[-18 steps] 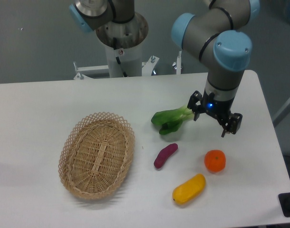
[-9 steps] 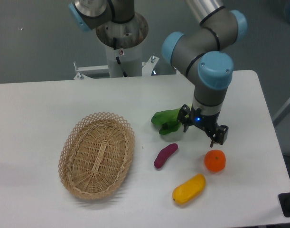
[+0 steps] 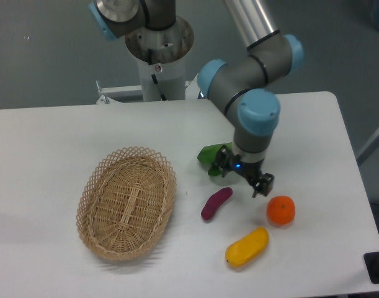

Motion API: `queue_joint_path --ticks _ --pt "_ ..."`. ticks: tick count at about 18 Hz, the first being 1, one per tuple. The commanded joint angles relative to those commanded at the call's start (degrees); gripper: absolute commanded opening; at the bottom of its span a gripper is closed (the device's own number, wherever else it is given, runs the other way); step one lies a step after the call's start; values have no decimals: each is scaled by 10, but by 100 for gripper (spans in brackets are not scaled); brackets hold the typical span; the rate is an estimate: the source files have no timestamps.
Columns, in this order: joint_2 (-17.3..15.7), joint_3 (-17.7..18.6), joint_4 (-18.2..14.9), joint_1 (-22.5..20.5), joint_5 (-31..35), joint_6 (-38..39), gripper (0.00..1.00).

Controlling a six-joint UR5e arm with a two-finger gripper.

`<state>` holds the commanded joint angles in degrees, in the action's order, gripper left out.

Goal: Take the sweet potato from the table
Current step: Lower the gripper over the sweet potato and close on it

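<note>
The arm reaches in from the top of the view, its silver tube slanting down to a grey elbow with blue caps, then the wrist points straight down over the middle of the table [image 3: 46, 136]. The pincer [image 3: 240, 177] hangs low there, its 2 dark fingers standing apart with nothing between them; a small blue light glows on its body. It sits just up and to the right of the sweet potato [image 3: 216, 203], near it but not touching.

The sweet potato is a short, slightly curved, smooth purple-magenta tuber lying flat on the white table, tilted so its upper end points toward the pincer. A wicker basket [image 3: 126, 202] lies to its left, well apart. A round orange [image 3: 281, 210] sits to its right, and a yellow oblong fruit [image 3: 247, 246] lies below and to the right.

A leafy green vegetable [image 3: 209, 154] lies behind the pincer, and the wrist and fingers cover most of its right half, so its stem end is hidden. How high the fingertips are above the table I cannot tell from this angle.
</note>
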<state>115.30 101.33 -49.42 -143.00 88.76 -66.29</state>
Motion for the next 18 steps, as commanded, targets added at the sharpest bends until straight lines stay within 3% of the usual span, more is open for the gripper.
queue_joint_path --ticks 2,10,15,18 --pt "10 7 31 18 19 16 100" --pt "31 22 65 27 33 22 100" --pt "31 19 64 27 38 18 41" --pt "30 15 64 27 38 15 28"
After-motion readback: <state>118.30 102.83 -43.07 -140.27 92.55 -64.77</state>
